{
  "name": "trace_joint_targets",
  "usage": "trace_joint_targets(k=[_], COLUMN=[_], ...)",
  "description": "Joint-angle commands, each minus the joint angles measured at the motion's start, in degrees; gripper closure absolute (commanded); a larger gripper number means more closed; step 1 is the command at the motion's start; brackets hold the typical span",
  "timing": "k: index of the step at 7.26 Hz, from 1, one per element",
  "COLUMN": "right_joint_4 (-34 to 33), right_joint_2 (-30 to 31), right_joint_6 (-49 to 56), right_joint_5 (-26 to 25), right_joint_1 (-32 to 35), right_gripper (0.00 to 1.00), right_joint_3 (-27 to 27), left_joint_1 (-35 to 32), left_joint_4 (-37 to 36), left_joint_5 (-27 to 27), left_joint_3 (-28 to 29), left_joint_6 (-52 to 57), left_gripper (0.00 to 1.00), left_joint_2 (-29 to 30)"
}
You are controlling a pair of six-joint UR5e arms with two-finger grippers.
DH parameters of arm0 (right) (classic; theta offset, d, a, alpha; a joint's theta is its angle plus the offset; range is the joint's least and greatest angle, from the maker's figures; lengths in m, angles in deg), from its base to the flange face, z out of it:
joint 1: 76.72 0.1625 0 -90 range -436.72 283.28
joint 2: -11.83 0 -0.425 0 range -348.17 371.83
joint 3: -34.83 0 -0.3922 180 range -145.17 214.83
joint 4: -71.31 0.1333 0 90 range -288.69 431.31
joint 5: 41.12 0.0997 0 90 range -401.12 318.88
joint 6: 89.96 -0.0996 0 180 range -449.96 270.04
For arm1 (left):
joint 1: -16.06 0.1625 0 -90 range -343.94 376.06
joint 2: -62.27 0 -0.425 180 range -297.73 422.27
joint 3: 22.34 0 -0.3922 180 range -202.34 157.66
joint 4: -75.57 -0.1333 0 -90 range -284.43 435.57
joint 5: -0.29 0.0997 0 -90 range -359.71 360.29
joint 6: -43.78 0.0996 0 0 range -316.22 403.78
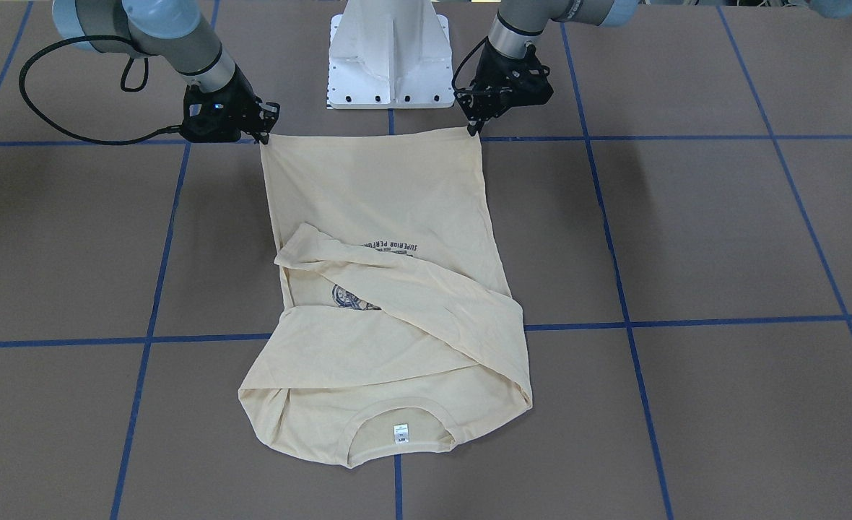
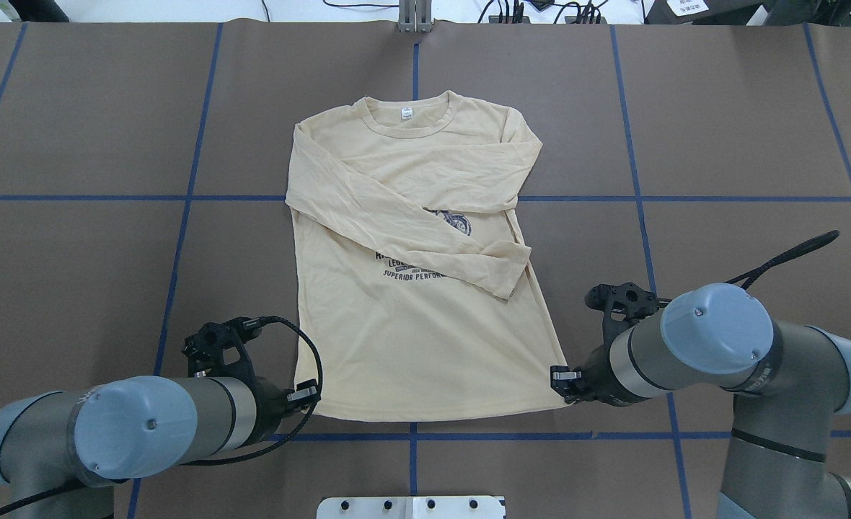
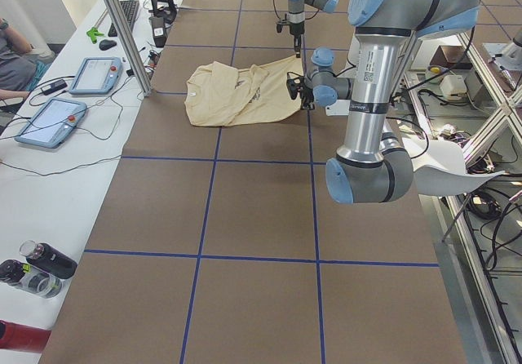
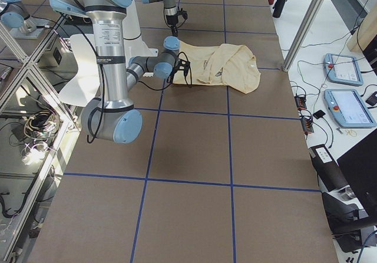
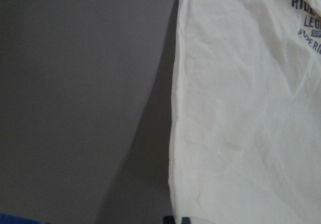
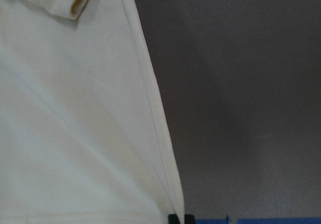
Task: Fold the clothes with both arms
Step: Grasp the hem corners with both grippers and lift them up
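The pale cream-yellow long-sleeved T-shirt [image 2: 411, 346] lies print side up on the brown table, collar at the far side, both sleeves folded across the chest over the navy print [image 2: 407, 265]. My left gripper [image 2: 303, 395] is shut on the hem's left corner. My right gripper [image 2: 559, 376] is shut on the hem's right corner. In the front-facing view the hem [image 1: 372, 137] runs taut between the left gripper [image 1: 475, 130] and the right gripper [image 1: 263, 137]. Each wrist view shows the shirt's side edge [image 5: 175, 133] [image 6: 155, 133] running down into the jaws.
The white pedestal base [image 1: 388, 58] stands just behind the hem. Blue tape lines [image 2: 180, 231] grid the brown table. A side bench holds control tablets [image 3: 61, 115] and bottles [image 3: 37, 266]; a metal post [image 3: 122, 29] stands at its edge.
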Motion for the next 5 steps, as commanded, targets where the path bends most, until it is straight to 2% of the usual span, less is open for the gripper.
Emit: trace_joint_targets(k=[1, 3, 4, 5], right_joint_4=[0.4, 0.5, 0.6, 0.6], right_joint_2=[1.0, 0.3, -0.2, -2.5], right_joint_6=[-5.3, -5.5, -4.9, -4.6], right_joint_5=[4.9, 9.3, 10.1, 10.0], right_joint_1=[-1.3, -1.4, 1.9, 6.9], right_gripper=[1.0, 1.0, 1.0, 1.0], right_joint_3=[-0.7, -1.0, -1.0, -0.4], left_joint_1=[3.7, 5.5, 4.5, 0.8], left_joint_4=[0.0, 0.0, 0.1, 0.2], left_joint_5=[-1.3, -2.2, -5.8, -6.4], left_joint_3=[-0.6, -4.9, -6.5, -6.3], left_joint_6=[0.0, 0.0, 0.1, 0.5], left_gripper=[1.0, 1.0, 1.0, 1.0], left_joint_2=[-0.1, -0.4, -0.3, 0.0])
